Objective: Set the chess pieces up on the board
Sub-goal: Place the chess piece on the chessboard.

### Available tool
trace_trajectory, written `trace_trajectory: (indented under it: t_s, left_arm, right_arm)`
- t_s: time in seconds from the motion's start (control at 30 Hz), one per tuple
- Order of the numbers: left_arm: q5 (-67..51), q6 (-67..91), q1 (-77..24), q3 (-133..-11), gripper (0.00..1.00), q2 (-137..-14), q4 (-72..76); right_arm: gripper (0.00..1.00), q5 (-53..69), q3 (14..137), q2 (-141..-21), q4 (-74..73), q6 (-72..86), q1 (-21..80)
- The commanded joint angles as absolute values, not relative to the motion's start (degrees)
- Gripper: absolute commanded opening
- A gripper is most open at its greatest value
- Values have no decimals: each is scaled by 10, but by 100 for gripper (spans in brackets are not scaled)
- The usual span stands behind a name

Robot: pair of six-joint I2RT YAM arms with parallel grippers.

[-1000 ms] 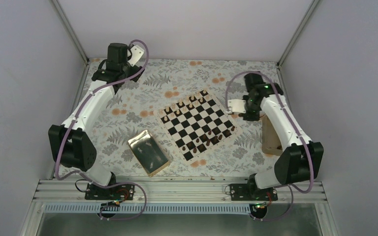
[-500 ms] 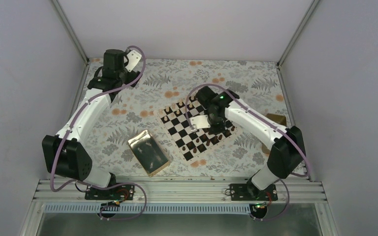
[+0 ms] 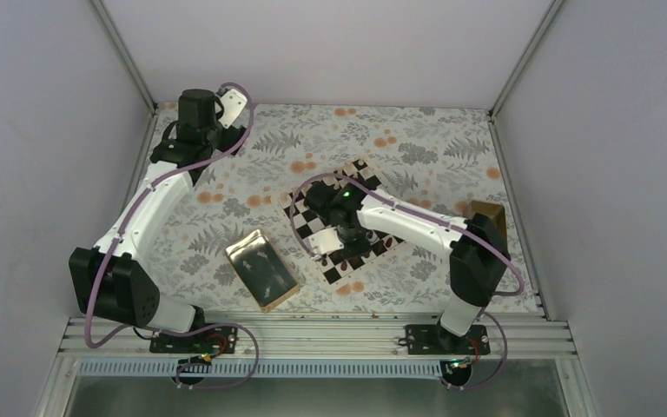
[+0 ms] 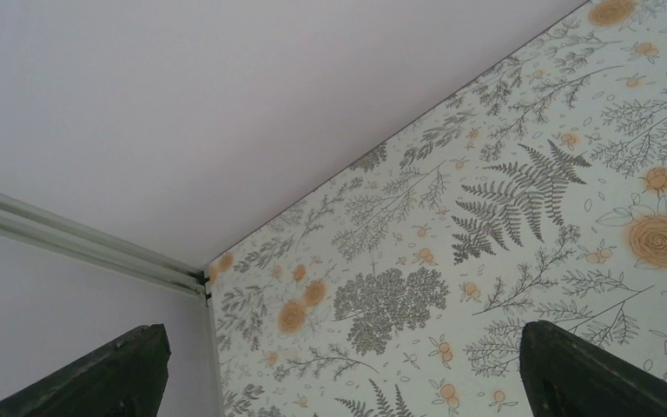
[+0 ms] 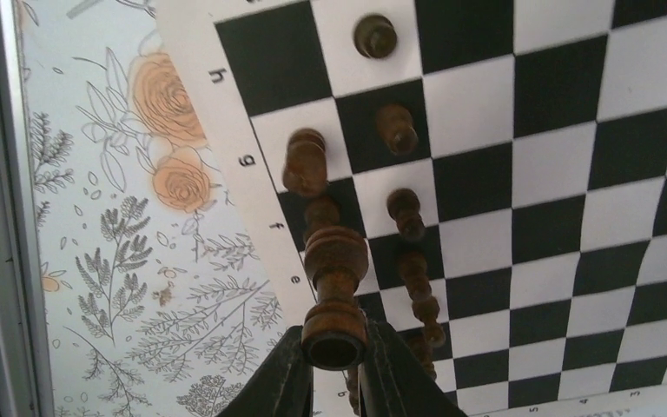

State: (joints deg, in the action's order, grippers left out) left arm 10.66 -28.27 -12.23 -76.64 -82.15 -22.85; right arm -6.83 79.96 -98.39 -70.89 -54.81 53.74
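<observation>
The board lies tilted mid-table, black and cream squares inside a pale rim. My right gripper is shut on a dark brown chess piece, held above the board's near-left part, over the edge rows. Dark pieces stand in two rows there. Light pieces stand along the far edge, partly hidden by the arm. In the top view the right gripper hangs over the board. My left gripper is open over bare cloth in the far-left corner, its fingertips wide apart.
A shiny gold tray lies left of the board near the front. A small tan box stands at the right wall.
My right arm has swung from the right edge of the board to its near-left part, carrying the dark piece. The left arm barely moved.
</observation>
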Motion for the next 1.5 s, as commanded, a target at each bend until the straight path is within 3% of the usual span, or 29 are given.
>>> trace_trajectory:
  t_s: [0.0,0.5,1.47]
  left_arm:
    - [99,-280,-119,-755,100,-799,-221]
    - [67,-287,-80,-712,100,-757,-210]
    - [37,-270,-70,-707,100,-756,-217]
  right_arm:
    - [15,-88,822,-1003,-728,-513,579]
    - [15,-100,857,-1077,-734,-483,665]
    - [16,-108,780,-1058,-657,-497,644]
